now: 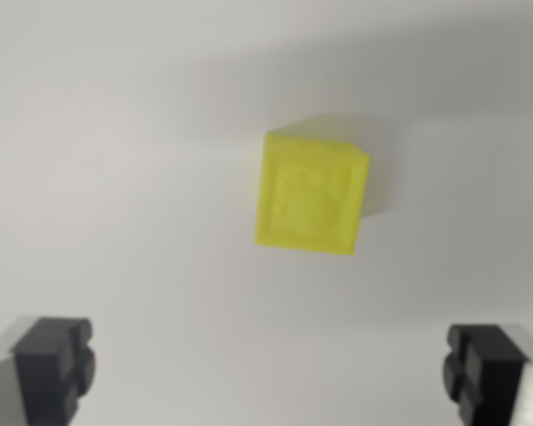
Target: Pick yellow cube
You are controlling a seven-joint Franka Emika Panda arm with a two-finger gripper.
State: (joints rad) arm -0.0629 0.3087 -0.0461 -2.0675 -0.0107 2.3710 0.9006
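A: What takes up most of the wrist view?

B: A plain pale grey surface (115, 177), running bare to every edge of the frame. A soft band of shadow crosses it near twelve o'clock.

A: And the yellow cube?

B: The yellow cube (311, 195) sits on that surface just to the one o'clock side of the picture's centre. It is turned a little, so its edges run slightly off square to the frame. The broad face towards the camera carries a raised square border with some embossed mark inside, too blurred to read. A narrow darker side shows along its twelve o'clock edge, and its shadow falls towards one o'clock.

A: Any room around it?

B: Open surface on all four sides; nothing touches it.

A: The claw?

B: The gripper (271, 373) is spread wide. One black fingertip (55, 368) stands at seven o'clock and the other at five o'clock, both near the bottom corners, with bare surface between them. The cube lies towards twelve o'clock from that gap, clear of both tips, and closer to the five o'clock one sideways
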